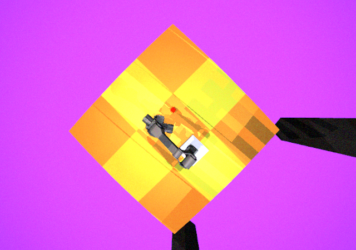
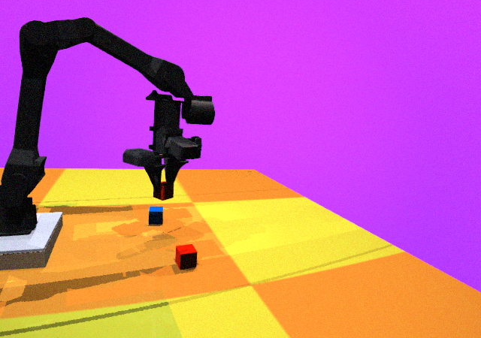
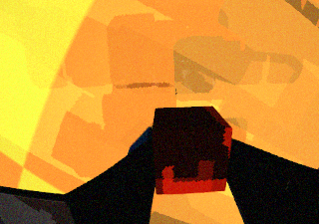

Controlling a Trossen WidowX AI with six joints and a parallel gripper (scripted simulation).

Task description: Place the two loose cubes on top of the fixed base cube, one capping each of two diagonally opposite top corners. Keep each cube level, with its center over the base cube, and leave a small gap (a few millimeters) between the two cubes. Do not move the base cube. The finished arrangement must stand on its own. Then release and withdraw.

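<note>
Between the two dark fingers of the end effector [image 2: 163,194] sits a red cube [image 2: 164,190], clamped and lifted clear of the worktop [image 2: 349,288]. Below and slightly nearer stands the blue base cube [image 2: 155,215], nothing resting on it yet. A second red cube [image 2: 186,255] lies on the worktop, nearer the camera and well apart from the base.

Judging by this, the first placement is in hand: the carried cube hangs above the base, ready to descend. Next it needs lining up over one top corner, kept level, then lowered gently without nudging the base. No brands, labels or writing are visible anywhere.
</note>
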